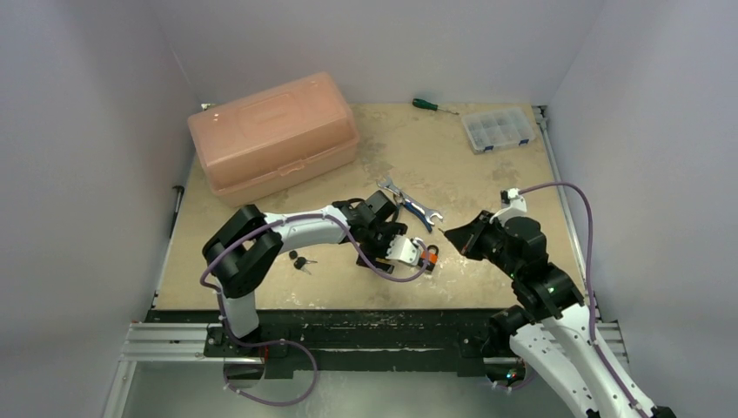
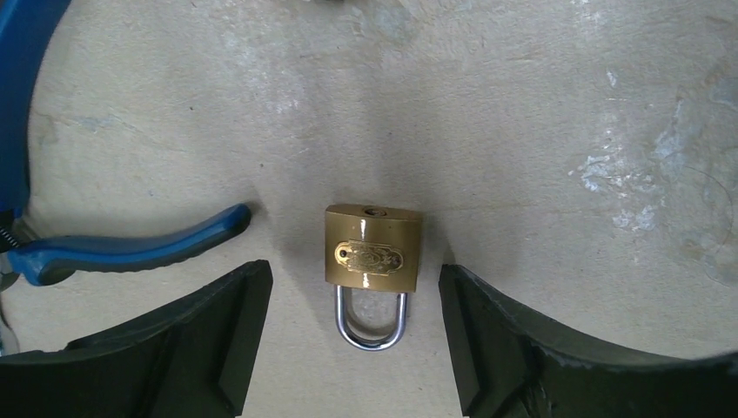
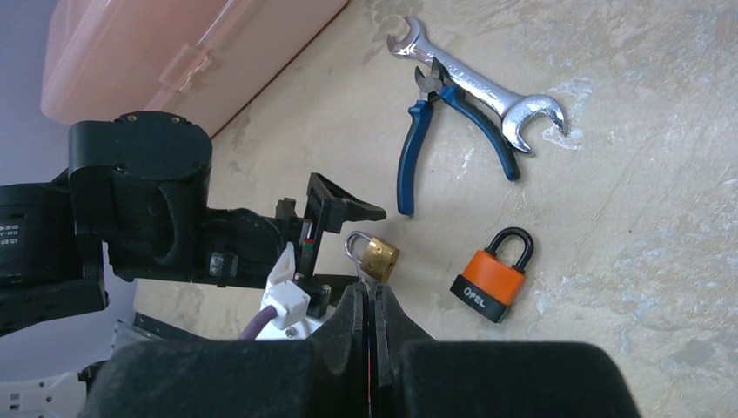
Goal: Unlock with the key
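Observation:
A small brass padlock (image 2: 372, 248) lies flat on the table with its steel shackle toward my left wrist. My left gripper (image 2: 355, 287) is open, with a finger on each side of the lock and clear of it. In the right wrist view the brass padlock (image 3: 380, 258) lies just beyond my right gripper (image 3: 372, 292). That gripper is shut on a thin key (image 3: 361, 272), seen edge-on, whose tip points at the lock. From above, the right gripper (image 1: 448, 233) faces the left gripper (image 1: 409, 252) at close range. The brass lock is hidden there.
An orange and black padlock (image 3: 492, 277) lies just right of the brass one. Blue-handled pliers (image 3: 418, 139) and a steel wrench (image 3: 479, 83) lie behind. Two black-headed keys (image 1: 300, 261) lie at the left. A pink toolbox (image 1: 271, 135), a parts organiser (image 1: 498, 129) and a screwdriver (image 1: 426, 104) stand at the back.

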{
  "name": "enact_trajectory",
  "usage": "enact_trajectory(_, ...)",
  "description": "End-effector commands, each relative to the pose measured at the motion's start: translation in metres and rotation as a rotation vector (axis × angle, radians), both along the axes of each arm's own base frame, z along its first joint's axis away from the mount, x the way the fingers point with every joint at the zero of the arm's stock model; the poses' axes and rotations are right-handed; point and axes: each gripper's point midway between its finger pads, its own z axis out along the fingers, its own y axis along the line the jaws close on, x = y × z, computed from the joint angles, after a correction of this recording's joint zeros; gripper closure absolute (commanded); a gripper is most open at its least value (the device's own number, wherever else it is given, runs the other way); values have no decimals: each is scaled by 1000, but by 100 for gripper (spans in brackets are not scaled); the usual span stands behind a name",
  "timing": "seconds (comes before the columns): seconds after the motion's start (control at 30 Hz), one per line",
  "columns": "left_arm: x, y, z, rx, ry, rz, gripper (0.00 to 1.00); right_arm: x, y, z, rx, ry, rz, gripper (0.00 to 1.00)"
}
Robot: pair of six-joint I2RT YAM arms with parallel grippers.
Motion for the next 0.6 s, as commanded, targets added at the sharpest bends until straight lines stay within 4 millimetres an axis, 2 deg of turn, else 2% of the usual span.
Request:
enact_trajectory(0.0, 1, -3, -1, 7, -4, -34, 26, 1, 3, 3, 4, -13, 16, 100)
enact_trajectory(0.27, -6, -2, -13, 22, 45, -33, 29, 4, 4, 2, -12, -12, 26, 100)
enact_trajectory(0.57, -7, 3, -31, 121, 114, -31, 35, 4, 4, 0, -10, -9, 25, 100)
